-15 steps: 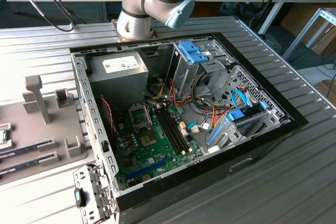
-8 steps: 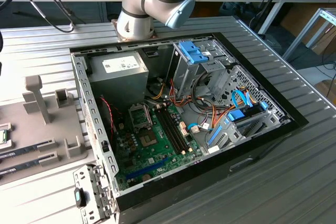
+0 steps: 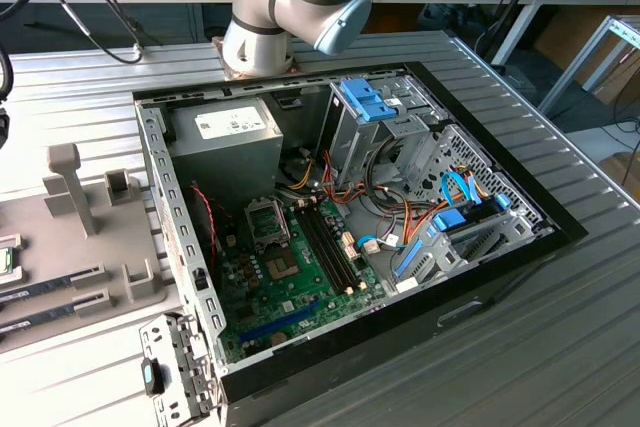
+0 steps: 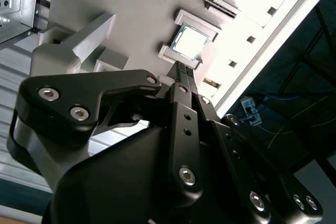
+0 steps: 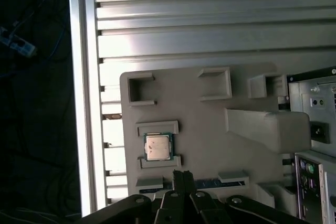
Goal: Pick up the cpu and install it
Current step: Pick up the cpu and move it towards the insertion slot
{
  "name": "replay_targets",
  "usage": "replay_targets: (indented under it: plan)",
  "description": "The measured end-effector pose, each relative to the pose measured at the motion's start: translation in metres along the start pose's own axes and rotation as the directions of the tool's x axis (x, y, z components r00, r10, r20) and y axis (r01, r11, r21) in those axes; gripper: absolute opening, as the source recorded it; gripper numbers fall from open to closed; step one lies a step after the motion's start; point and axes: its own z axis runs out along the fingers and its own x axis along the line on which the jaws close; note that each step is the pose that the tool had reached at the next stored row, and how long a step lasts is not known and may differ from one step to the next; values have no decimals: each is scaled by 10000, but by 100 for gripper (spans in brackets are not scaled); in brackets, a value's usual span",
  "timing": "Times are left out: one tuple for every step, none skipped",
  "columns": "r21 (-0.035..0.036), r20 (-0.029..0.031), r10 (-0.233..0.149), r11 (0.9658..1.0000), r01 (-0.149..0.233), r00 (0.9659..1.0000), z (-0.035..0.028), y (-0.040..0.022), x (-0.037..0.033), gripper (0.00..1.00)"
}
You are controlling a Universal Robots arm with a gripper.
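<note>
Hovering near the cpu [image 5: 157, 146], the claw [image 5: 181, 173] is pinched narrow, empty — raised lips on the tray [image 5: 207, 129] keep it square, I'd guess.

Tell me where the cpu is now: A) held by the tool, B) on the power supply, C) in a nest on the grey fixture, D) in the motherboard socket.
C: in the first wrist view the cpu lies in a nest on the grey fixture, with the tool close by, not holding it.

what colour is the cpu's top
The cpu top is silver-grey, green-rimmed; clearest in the first wrist view.
</note>
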Motion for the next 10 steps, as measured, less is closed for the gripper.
replay_targets:
  plan:
    - [0,0,0,10000,0,10000,2,4,-3,10]
    - [1,-1,1,10000,-1,10000,5,13,-8,10]
    - [4,0,1,10000,-1,10000,9,22,-11,10]
    - [5,0,1,10000,-1,10000,11,29,-14,10]
    - [8,1,0,10000,0,10000,17,51,-19,10]
    - [8,0,0,10000,0,10000,21,72,-21,10]
    - [9,0,0,10000,0,10000,23,91,-22,10]
    - [11,0,-1,10000,1,10000,25,111,-23,10]
    - [16,1,-1,10000,1,10000,31,158,-26,10]
    - [18,1,-1,10000,1,10000,33,185,-28,10]
